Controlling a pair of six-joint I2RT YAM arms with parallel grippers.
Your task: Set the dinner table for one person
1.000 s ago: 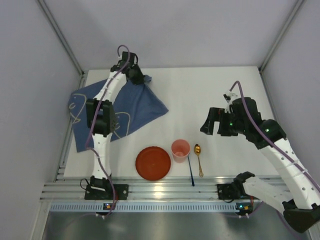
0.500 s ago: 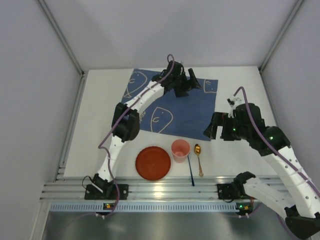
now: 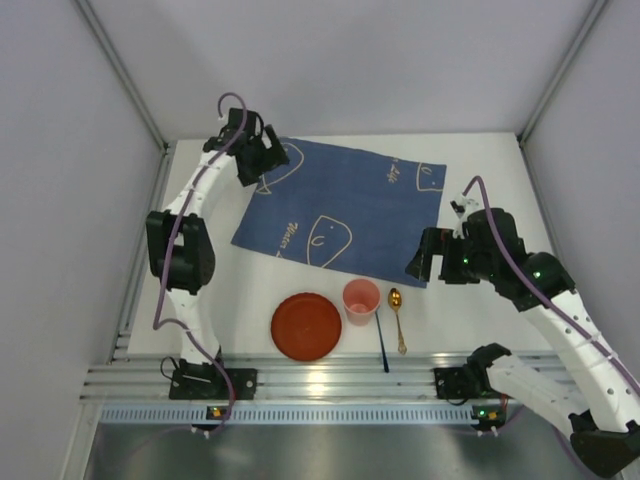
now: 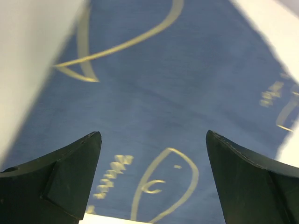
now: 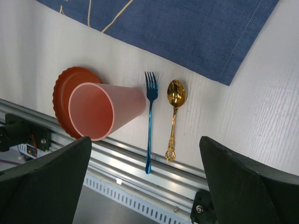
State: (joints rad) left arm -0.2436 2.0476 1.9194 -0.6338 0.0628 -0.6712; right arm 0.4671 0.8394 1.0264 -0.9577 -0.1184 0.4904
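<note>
A blue cloth (image 3: 345, 210) with cream line drawings lies spread flat on the white dinner table (image 3: 485, 180). My left gripper (image 3: 256, 160) hovers open over the cloth's far left corner; in the left wrist view its fingers (image 4: 70, 172) are wide apart with only the cloth (image 4: 187, 93) below. My right gripper (image 3: 425, 262) is open above the cloth's near right corner, holding nothing. A red plate (image 3: 306, 325), an upright pink cup (image 3: 361, 300), a blue fork (image 3: 381, 340) and a gold spoon (image 3: 396, 315) sit in a row near the front edge.
The ribbed aluminium rail (image 3: 330, 380) runs along the near edge, just below the fork's handle (image 5: 148, 158). Grey walls close in the table on the left, back and right. The right wrist view shows the cup (image 5: 105, 112), plate (image 5: 63, 93) and spoon (image 5: 174, 116).
The left gripper carried the bunched cloth from the left side to the middle, spread it flat, let go and swung back to its far left corner. The right arm barely moved.
</note>
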